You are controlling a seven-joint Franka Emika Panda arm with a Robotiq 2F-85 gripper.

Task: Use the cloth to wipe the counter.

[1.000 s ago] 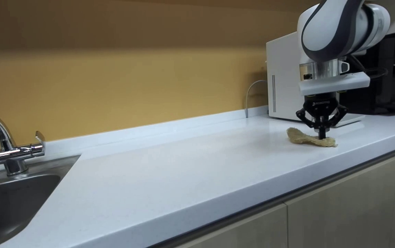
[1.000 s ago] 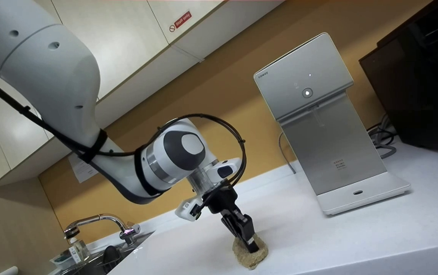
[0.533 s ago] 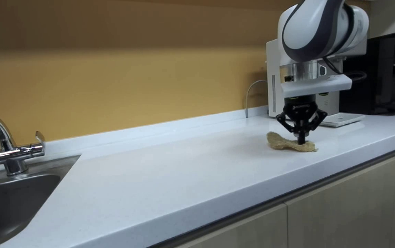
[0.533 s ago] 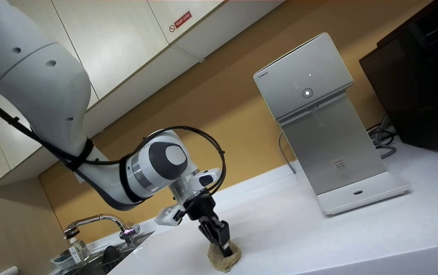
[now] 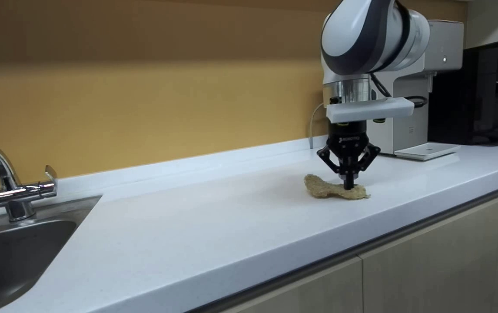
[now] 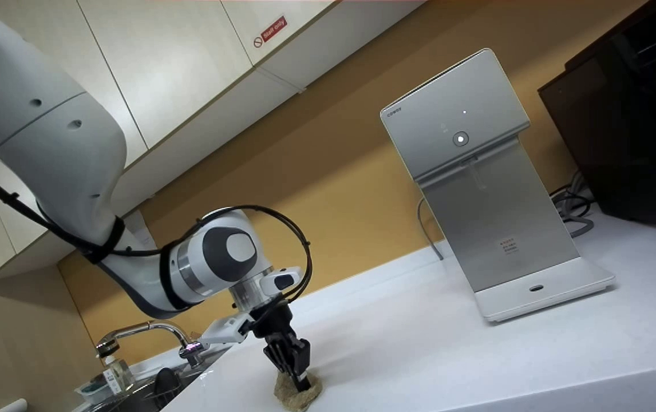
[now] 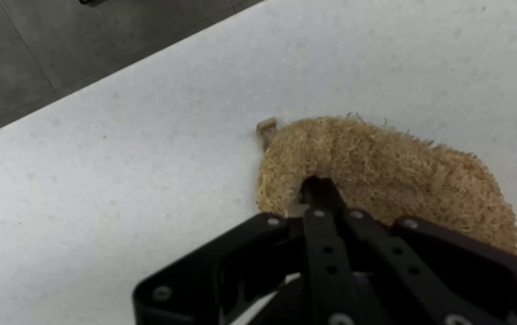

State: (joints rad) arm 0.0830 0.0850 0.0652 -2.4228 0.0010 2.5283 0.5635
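A tan, rough, loofah-like cloth lies on the white counter, its end toward the sink side raised off the surface. It also shows in an exterior view and in the wrist view, where a small tan tab sticks out at its edge. My gripper points straight down with its fingers together, the tips pressed into the cloth near one end. The tips also show in an exterior view and in the wrist view. I cannot see any fold between the fingers.
A steel sink with a chrome faucet stands at the counter's far end. A grey-white water dispenser and a black coffee machine stand at the other end. The counter's front edge runs near the cloth.
The arm has moved along the counter toward the sink, away from the dispenser, and the cloth has slid along under the fingertips. The fingers have stayed together.
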